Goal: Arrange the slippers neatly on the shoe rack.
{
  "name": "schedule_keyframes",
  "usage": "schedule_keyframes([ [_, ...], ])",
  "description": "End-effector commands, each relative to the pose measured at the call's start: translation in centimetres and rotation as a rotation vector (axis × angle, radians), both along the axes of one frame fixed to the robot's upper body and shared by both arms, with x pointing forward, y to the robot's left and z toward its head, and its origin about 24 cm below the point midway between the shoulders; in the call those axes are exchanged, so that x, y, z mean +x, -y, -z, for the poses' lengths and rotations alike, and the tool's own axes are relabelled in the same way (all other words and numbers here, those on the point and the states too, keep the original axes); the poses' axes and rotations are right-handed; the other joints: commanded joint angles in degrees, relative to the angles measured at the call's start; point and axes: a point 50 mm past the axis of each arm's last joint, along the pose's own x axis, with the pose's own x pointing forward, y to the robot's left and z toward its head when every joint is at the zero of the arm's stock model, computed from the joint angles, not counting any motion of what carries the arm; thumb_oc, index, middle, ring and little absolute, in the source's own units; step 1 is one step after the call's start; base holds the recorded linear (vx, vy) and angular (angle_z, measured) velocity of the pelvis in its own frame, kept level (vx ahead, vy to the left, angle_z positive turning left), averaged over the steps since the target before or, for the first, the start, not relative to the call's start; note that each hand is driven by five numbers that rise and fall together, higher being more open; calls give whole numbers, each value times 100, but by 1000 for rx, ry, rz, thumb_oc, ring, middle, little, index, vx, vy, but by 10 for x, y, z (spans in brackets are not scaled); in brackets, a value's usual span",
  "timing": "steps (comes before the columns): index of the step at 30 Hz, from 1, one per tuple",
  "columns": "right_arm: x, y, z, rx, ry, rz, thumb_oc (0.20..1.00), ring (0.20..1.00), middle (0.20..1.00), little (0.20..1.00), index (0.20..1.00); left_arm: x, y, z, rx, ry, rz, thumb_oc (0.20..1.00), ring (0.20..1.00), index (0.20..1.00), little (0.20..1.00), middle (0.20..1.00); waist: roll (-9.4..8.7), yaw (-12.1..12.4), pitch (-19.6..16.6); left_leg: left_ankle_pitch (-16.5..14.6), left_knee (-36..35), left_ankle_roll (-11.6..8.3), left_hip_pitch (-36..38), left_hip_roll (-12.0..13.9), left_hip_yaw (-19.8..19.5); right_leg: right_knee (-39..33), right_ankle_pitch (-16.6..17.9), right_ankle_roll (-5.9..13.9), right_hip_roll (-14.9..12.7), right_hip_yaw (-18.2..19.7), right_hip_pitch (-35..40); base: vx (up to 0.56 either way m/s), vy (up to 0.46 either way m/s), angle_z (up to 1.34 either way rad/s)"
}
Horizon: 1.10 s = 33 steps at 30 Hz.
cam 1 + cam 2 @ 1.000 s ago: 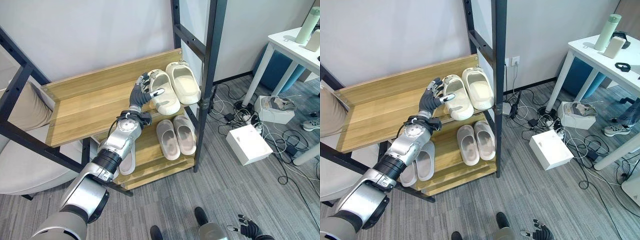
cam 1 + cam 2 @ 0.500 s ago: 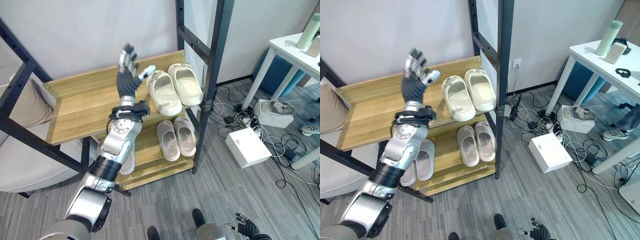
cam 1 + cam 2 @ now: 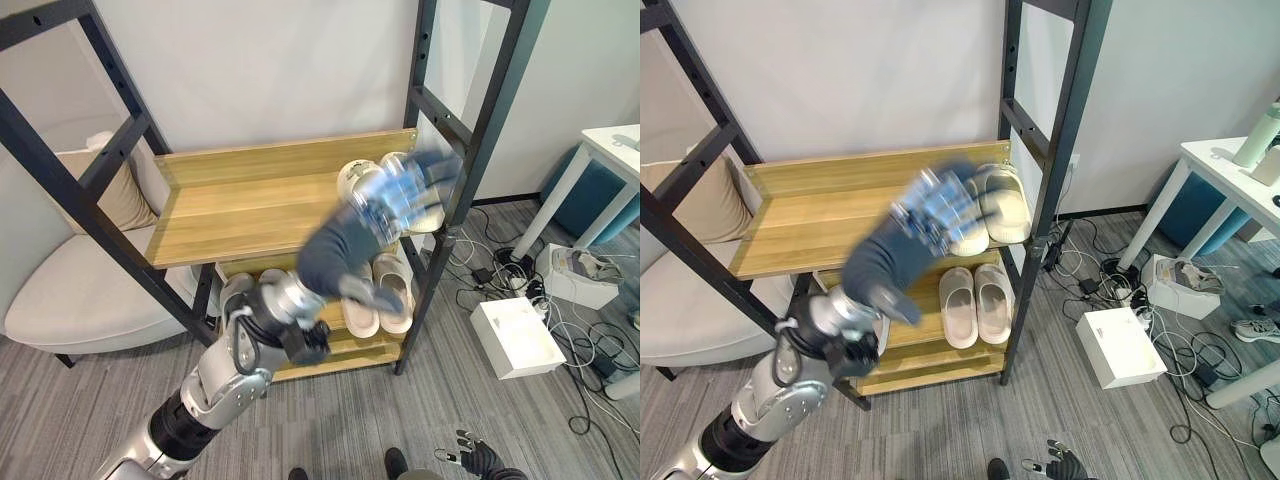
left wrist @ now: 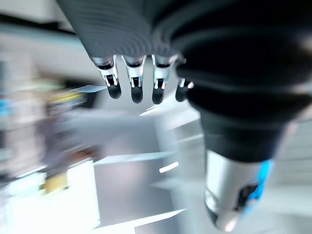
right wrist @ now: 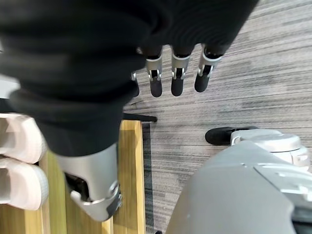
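In front of the shoe rack (image 3: pixel 840 215) the left hand (image 3: pixel 940 210) hangs blurred, fingers straight, empty; the cream slippers (image 3: pixel 1002 200) lie paired at the upper shelf's right end; retreating clear of them would protect their alignment; right hand (image 3: pixel 1060 467) low, relaxed

A pale cushioned armchair (image 3: pixel 75 300) with a beige pillow (image 3: pixel 118 200) sits at left. Right, a white box (image 3: pixel 1120 346) lies on grey carpet (image 3: pixel 970 420) near tangled cables (image 3: pixel 1090 275) and a white table (image 3: pixel 1230 170).
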Motion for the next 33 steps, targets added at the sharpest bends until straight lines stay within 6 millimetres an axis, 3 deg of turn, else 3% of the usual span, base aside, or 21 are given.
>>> schedule_keyframes([
  [1,11,-1,-6,3,60,-52,1000,1000,1000,1000,1000,9,-4,32,218,23,23,1000,1000,1000,1000,1000,-238,23,186,-407,3,-82,349,-77,11,34,-495,-1,137,-300,132,-12,55,0],
  [3,13,-2,-6,6,65,-66,1000,1000,1000,1000,1000,13,-21,105,449,-143,-88,1000,1000,1000,1000,1000,-229,20,197,-412,3,-65,372,-78,48,45,-499,9,132,-277,134,-6,52,-5],
  [4,14,-3,-6,16,68,-51,1000,1000,1000,1000,1000,11,-45,158,630,-256,-237,1000,1000,1000,1000,1000,-251,25,201,-408,3,-53,378,-83,59,50,-500,8,128,-268,130,1,33,-9],
  [5,13,-3,-6,13,66,-52,1000,1000,1000,1000,1000,10,-44,160,628,-256,-237,1000,1000,1000,1000,1000,-237,17,196,-411,3,-52,382,-84,58,50,-504,9,127,-269,135,2,30,-9],
  [8,7,-6,-1,11,35,5,1000,1000,1000,1000,1000,-25,-82,256,868,-625,-539,1000,1000,1000,1000,1000,-259,67,195,-398,3,-21,423,-101,30,68,-511,-9,123,-292,169,5,21,-5],
  [9,7,-6,-1,10,36,5,1000,1000,1000,1000,1000,-25,-81,256,867,-624,-539,1000,1000,1000,1000,1000,-254,62,187,-381,3,-22,402,-102,27,64,-496,-10,122,-293,150,0,0,0],
  [10,2,-6,3,4,7,32,1000,1000,1000,1000,1000,-37,-94,277,947,-715,-641,1000,1000,1000,1000,1000,-279,99,164,-369,3,-16,396,-108,18,69,-492,-17,121,-306,144,0,0,0],
  [11,2,-5,3,3,7,33,1000,1000,1000,1000,1000,-37,-93,278,946,-714,-641,1000,1000,1000,1000,1000,-275,98,168,-370,3,-16,397,-108,17,70,-493,-17,121,-307,145,-1,-5,4],
  [13,-6,-6,9,-4,-56,61,1000,1000,1000,1000,1000,-61,-120,303,1044,-915,-808,1000,1000,1000,1000,1000,-305,177,125,-355,3,-8,402,-110,2,72,-493,-31,127,-338,152,1,-2,7],
  [15,-8,-6,11,-7,-78,66,1000,1000,1000,1000,1000,-66,-125,307,1082,-946,-829,1000,1000,1000,1000,1000,-307,191,118,-360,3,-6,408,-113,-5,71,-503,-33,132,-348,168,10,4,7],
  [17,-14,-6,14,-10,-118,80,1000,1000,1000,1000,1000,-84,-145,314,1059,-1121,-960,1000,1000,1000,1000,1000,-323,256,86,-359,3,1,417,-120,-14,72,-505,-45,125,-362,187,17,7,9],
  [20,-18,-3,16,-13,-142,110,1000,1000,1000,1000,1000,-97,-156,317,1015,-1234,-1053,1000,1000,1000,1000,1000,-333,313,67,-370,3,5,430,-125,-33,61,-520,-53,120,-382,223,5,2,1],
  [33,-29,13,15,-47,-190,186,1000,1000,1000,1000,1000,-125,-185,319,1086,-1344,-1158,1000,1000,1000,1000,1000,-345,395,41,-396,3,-3,492,-118,-65,14,-567,-66,132,-402,308,0,0,0],
])
